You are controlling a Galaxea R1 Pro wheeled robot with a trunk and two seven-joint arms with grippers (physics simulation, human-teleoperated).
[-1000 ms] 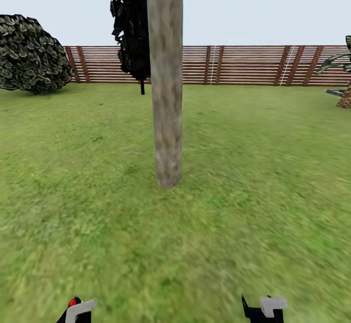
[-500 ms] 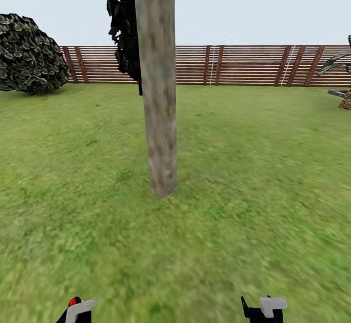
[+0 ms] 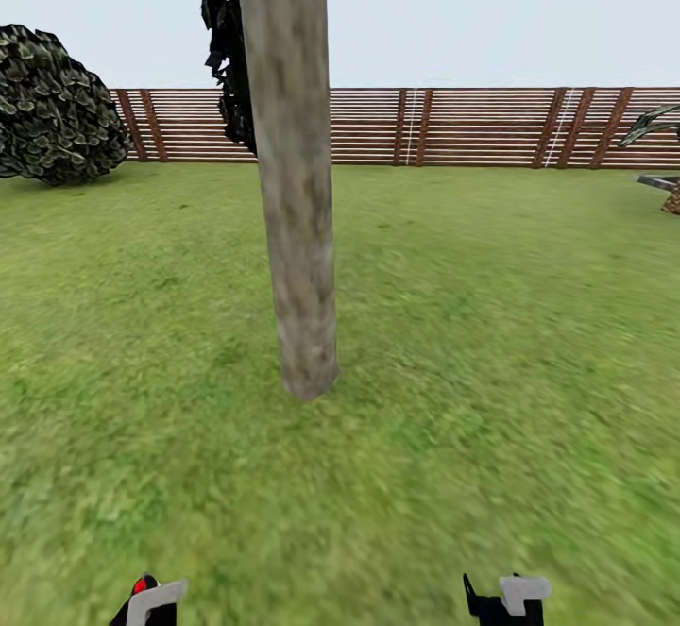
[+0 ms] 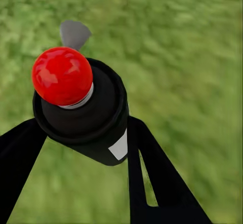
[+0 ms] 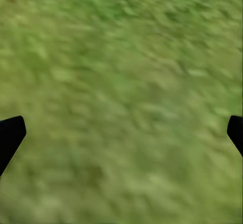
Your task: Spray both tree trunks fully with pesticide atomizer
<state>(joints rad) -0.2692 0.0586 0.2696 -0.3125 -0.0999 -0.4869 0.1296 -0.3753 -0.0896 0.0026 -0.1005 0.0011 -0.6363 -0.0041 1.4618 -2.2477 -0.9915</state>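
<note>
The pesticide atomizer (image 4: 83,112) is sitting clamped between the left gripper (image 4: 76,148) fingers over the lawn (image 3: 510,343) — the tree trunk (image 3: 295,229) is rising just ahead, fence (image 3: 472,126) behind. The right gripper (image 5: 121,133) is hanging spread, holding nothing.

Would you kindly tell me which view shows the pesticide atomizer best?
The left wrist view: the pesticide atomizer sits close between the left pincer's fingers. The head view catches just its top at the bottom edge.

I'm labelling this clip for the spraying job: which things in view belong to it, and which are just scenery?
Belongs:
- pesticide atomizer in the left gripper
- tree trunk

Scenery:
- fence
- round bush
- dark cypress
- right gripper, open
</note>
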